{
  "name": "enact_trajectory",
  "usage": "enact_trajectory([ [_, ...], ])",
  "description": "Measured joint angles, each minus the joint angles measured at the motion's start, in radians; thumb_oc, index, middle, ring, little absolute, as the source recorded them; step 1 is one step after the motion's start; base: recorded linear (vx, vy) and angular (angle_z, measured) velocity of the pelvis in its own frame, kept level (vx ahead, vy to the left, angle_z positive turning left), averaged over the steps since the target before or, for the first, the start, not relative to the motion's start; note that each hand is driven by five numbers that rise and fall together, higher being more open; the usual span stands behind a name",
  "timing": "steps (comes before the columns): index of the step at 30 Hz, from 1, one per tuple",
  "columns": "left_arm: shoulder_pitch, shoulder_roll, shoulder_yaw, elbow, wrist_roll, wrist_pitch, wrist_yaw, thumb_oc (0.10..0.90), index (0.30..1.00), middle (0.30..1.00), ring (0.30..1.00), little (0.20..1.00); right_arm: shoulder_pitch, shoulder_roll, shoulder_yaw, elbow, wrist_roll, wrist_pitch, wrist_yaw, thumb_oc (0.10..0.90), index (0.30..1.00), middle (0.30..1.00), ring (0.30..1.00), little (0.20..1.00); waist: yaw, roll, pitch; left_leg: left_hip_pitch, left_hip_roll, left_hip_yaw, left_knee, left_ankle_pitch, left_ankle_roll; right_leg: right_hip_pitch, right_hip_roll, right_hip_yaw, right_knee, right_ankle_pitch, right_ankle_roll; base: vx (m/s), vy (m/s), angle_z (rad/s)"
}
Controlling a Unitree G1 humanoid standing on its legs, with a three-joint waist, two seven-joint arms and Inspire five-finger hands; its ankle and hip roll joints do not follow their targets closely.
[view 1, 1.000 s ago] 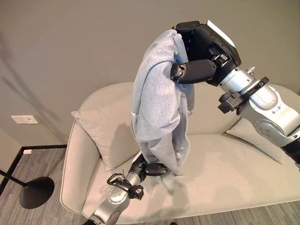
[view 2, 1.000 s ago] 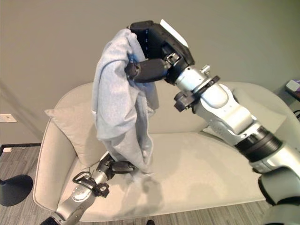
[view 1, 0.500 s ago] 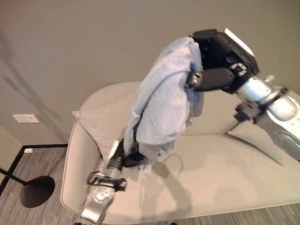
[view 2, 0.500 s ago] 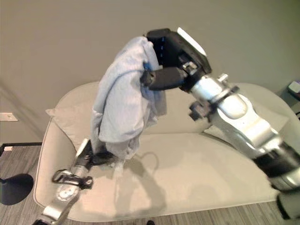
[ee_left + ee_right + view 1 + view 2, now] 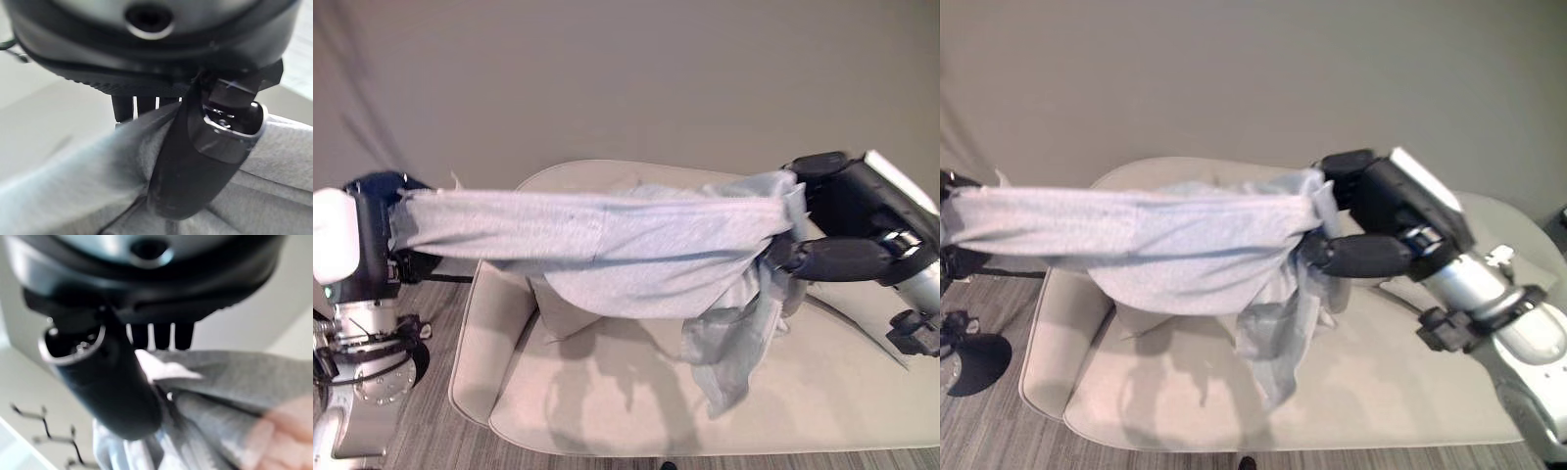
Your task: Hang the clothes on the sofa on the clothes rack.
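Left eye view shows the pale grey garment (image 5: 597, 240) pulled out into a long horizontal band above the sofa (image 5: 842, 382), one end pinched in the left hand (image 5: 382, 240) at the view's left edge and the other in the right hand (image 5: 822, 245) over the sofa's right half, with a loose fold hanging from the right end toward the seat without clearly touching it. A second ago the same garment hung as a tall bunched column from the raised right hand while the left hand held its bottom edge low by the seat cushion; half a second ago the left hand was already drawing that lower edge outward. Now the two hands stand well apart and the cloth is taut between them, so it has been lifted clear of the sofa and opened up. In the left wrist view the thumb (image 5: 205, 161) presses the grey fabric against the curled fingers behind it, and in the right wrist view the thumb (image 5: 102, 387) clamps the cloth the same way, so both hands are closed on the garment. A cushion (image 5: 543, 313) sits on the sofa below the stretched cloth, and a dark round floor-stand base (image 5: 979, 362) shows at the left on the floor. Judging by this, pickup and spreading look finished and the carry to a rack is not yet done
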State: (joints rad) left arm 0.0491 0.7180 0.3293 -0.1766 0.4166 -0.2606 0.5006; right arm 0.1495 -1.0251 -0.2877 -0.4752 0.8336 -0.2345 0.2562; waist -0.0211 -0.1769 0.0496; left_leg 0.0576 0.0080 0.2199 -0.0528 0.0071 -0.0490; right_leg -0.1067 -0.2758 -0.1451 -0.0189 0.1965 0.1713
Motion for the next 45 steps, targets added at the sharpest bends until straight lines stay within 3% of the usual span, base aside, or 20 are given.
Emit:
enact_trajectory([
  [3,-0.062,0.005,-0.024,-0.038,0.03,0.017,0.043,0.4,0.3,0.3,0.3,0.3,-0.164,-0.049,0.187,-0.005,-0.005,0.001,-0.018,0.4,0.3,0.3,0.3,0.3,-0.02,0.051,0.039,-0.041,-0.018,0.052,0.008,0.009,0.069,-0.062,-0.02,-0.114,0.025,0.107,0.005,-0.28,0.252,-0.29],
  [5,-0.064,0.004,-0.049,-0.041,0.04,-0.002,0.055,0.4,0.3,0.3,0.3,0.3,-0.228,-0.158,0.274,-0.009,-0.006,0.001,-0.009,0.4,0.3,0.3,0.3,0.3,-0.009,0.12,0.078,-0.028,0.023,0.061,0.009,0.021,0.086,-0.123,0.047,-0.143,0.414,-0.158,0.017,-0.15,0.108,-0.24],
  [6,-0.058,0.001,-0.054,-0.041,0.042,-0.006,0.055,0.4,0.3,0.3,0.3,0.3,-0.234,-0.182,0.286,-0.01,-0.006,0.001,-0.002,0.4,0.3,0.3,0.3,0.3,0.001,0.128,0.083,-0.028,0.033,0.06,0.015,0.021,0.086,-0.136,0.074,-0.137,0.548,-0.222,0.037,-0.1,-0.023,-0.15],
  [9,-0.008,-0.07,-0.046,-0.042,0.015,-0.001,0.055,0.4,0.3,0.3,0.3,0.3,-0.261,-0.189,0.303,-0.002,-0.007,0.001,0.006,0.4,0.3,0.3,0.3,0.3,0.04,0.072,0.09,-0.025,0.009,0.068,0.05,0.018,0.091,-0.093,0.152,-0.059,0.769,-0.404,0.049,-0.18,-0.143,-0.03],
  [10,0.019,-0.114,-0.044,-0.042,0.003,0.003,0.053,0.4,0.3,0.3,0.3,0.3,-0.262,-0.181,0.313,-0.009,-0.007,0.002,0.002,0.4,0.3,0.3,0.3,0.3,0.049,0.057,0.084,-0.023,0.009,0.072,0.051,0.019,0.09,-0.061,0.192,-0.04,0.747,-0.41,0.024,-0.16,-0.169,-0.1],
  [12,0.086,-0.132,-0.028,-0.037,-0.028,0.008,0.042,0.4,0.3,0.3,0.3,0.3,-0.265,-0.151,0.327,-0.022,-0.014,0.001,0.013,0.4,0.3,0.3,0.3,0.3,0.082,0.009,0.073,-0.054,0.006,0.069,0.074,0.022,0.084,0.061,0.237,-0.038,0.457,-0.446,-0.093,-0.18,-0.237,-0.23],
  [15,0.17,-0.251,-0.01,-0.037,-0.072,0.004,0.004,0.4,0.3,0.3,0.3,0.3,-0.262,-0.014,0.339,-0.011,-0.019,0.003,0.011,0.4,0.3,0.3,0.3,0.3,0.141,-0.004,0.067,-0.107,0.024,0.092,0.097,0.04,0.06,0.115,0.279,-0.016,0.218,-0.41,-0.222,-0.21,-0.155,-0.36],
  [18,0.254,-0.321,-0.069,-0.03,-0.165,0.007,-0.041,0.4,0.3,0.3,0.3,0.3,-0.235,0.017,0.345,0.0,-0.019,0.004,0.006,0.4,0.3,0.3,0.3,0.3,0.167,0.031,0.07,-0.176,0.053,0.019,0.124,0.074,0.011,0.116,0.317,-0.041,0.121,-0.339,-0.235,-0.34,-0.042,0.12],
  [21,0.247,-0.301,-0.137,-0.029,-0.184,0.007,-0.087,0.4,0.3,0.3,0.3,0.3,-0.304,-0.04,0.39,0.04,-0.028,0.006,-0.015,0.4,0.3,0.3,0.3,0.3,0.199,0.06,0.089,-0.247,0.059,-0.14,0.104,0.157,-0.101,0.048,0.32,-0.089,0.136,-0.294,-0.274,-0.3,0.001,0.33],
  [22,0.243,-0.289,-0.151,-0.029,-0.185,0.006,-0.101,0.4,0.3,0.3,0.3,0.3,-0.307,-0.059,0.411,0.042,-0.034,0.007,-0.025,0.4,0.3,0.3,0.3,0.3,0.192,0.065,0.094,-0.245,0.06,-0.148,0.11,0.139,-0.098,0.036,0.297,-0.123,0.126,-0.276,-0.304,-0.21,0.027,0.6],
  [23,0.243,-0.263,-0.153,-0.028,-0.19,0.007,-0.106,0.4,0.3,0.3,0.3,0.3,-0.291,-0.046,0.442,0.041,-0.043,0.012,-0.027,0.4,0.3,0.3,0.3,0.3,0.176,0.03,0.085,-0.229,0.068,-0.107,0.171,0.072,-0.07,0.049,0.263,-0.142,0.096,-0.257,-0.305,-0.12,0.067,0.83],
  [25,0.224,-0.249,-0.149,-0.029,-0.192,0.004,-0.111,0.4,0.3,0.3,0.3,0.3,-0.275,-0.056,0.438,0.038,-0.051,0.022,-0.025,0.4,0.3,0.3,0.3,0.3,0.134,0.03,0.086,-0.128,0.137,-0.055,0.211,0.041,-0.113,0.092,0.234,-0.178,0.045,-0.223,-0.289,-0.07,0.087,0.76],
  [29,0.143,-0.264,-0.192,-0.02,-0.221,0.0,-0.122,0.4,0.3,0.3,0.3,0.3,-0.273,-0.049,0.415,0.04,-0.085,0.024,-0.046,0.4,0.3,0.3,0.3,0.3,0.051,0.113,0.061,0.133,0.296,-0.051,0.111,0.034,-0.176,0.092,0.206,-0.207,0.053,-0.186,-0.246,-0.09,0.253,0.37],
  [33,0.074,-0.271,-0.29,-0.022,-0.221,-0.006,-0.146,0.4,0.3,0.3,0.3,0.3,-0.253,-0.055,0.392,0.042,-0.1,0.024,-0.049,0.4,0.3,0.3,0.3,0.3,-0.011,0.158,0.047,0.089,0.366,-0.034,0.1,0.082,-0.21,0.05,0.152,-0.253,0.055,-0.144,-0.187,-0.11,0.3,0.44],
  [35,0.073,-0.316,-0.35,-0.021,-0.224,-0.009,-0.159,0.4,0.3,0.3,0.3,0.3,-0.229,-0.073,0.377,0.058,-0.117,0.023,-0.067,0.4,0.3,0.3,0.3,0.3,-0.023,0.223,0.025,0.029,0.383,-0.029,0.096,0.172,-0.185,0.029,0.135,-0.268,0.058,-0.116,-0.128,-0.02,0.355,0.41],
  [36,0.078,-0.317,-0.374,-0.016,-0.236,-0.013,-0.163,0.4,0.3,0.3,0.3,0.3,-0.209,-0.062,0.375,0.078,-0.127,0.022,-0.068,0.4,0.3,0.3,0.3,0.3,-0.023,0.226,0.014,0.028,0.362,-0.03,0.097,0.102,-0.206,0.021,0.111,-0.255,0.053,-0.09,-0.09,0.0,0.465,0.44],
  [38,0.07,-0.317,-0.395,0.011,-0.259,-0.018,-0.163,0.4,0.3,0.3,0.3,0.3,-0.163,-0.053,0.361,0.1,-0.139,0.02,-0.087,0.4,0.3,0.3,0.3,0.3,-0.03,0.213,0.013,0.008,0.309,-0.06,0.072,-0.009,-0.195,0.017,0.049,-0.265,0.048,-0.054,-0.05,0.04,0.349,0.72],
  [39,0.081,-0.279,-0.391,0.031,-0.26,-0.015,-0.162,0.4,0.3,0.3,0.3,0.3,-0.119,0.03,0.378,0.118,-0.159,0.026,-0.097,0.4,0.3,0.3,0.3,0.3,-0.014,0.138,0.003,-0.008,0.232,-0.071,0.067,-0.039,-0.163,0.011,-0.003,-0.199,0.027,-0.023,-0.026,0.08,0.493,0.58],
  [44,0.092,-0.206,-0.411,0.092,-0.26,-0.01,-0.163,0.4,0.3,0.3,0.3,0.3,0.0,0.147,0.315,0.106,-0.209,0.02,-0.104,0.4,0.3,0.3,0.3,0.3,0.021,0.072,-0.024,-0.039,0.178,-0.108,0.139,-0.084,-0.128,0.048,-0.053,-0.193,0.037,0.02,-0.012,0.07,0.476,0.34],
  [45,0.092,-0.197,-0.419,0.095,-0.26,0.001,-0.165,0.4,0.3,0.3,0.3,0.3,0.016,0.178,0.301,0.11,-0.226,0.025,-0.134,0.4,0.3,0.3,0.3,0.3,0.01,0.054,-0.027,-0.065,0.151,-0.11,0.165,-0.107,-0.092,0.044,-0.082,-0.192,0.036,0.021,-0.013,0.05,0.365,0.19],
])
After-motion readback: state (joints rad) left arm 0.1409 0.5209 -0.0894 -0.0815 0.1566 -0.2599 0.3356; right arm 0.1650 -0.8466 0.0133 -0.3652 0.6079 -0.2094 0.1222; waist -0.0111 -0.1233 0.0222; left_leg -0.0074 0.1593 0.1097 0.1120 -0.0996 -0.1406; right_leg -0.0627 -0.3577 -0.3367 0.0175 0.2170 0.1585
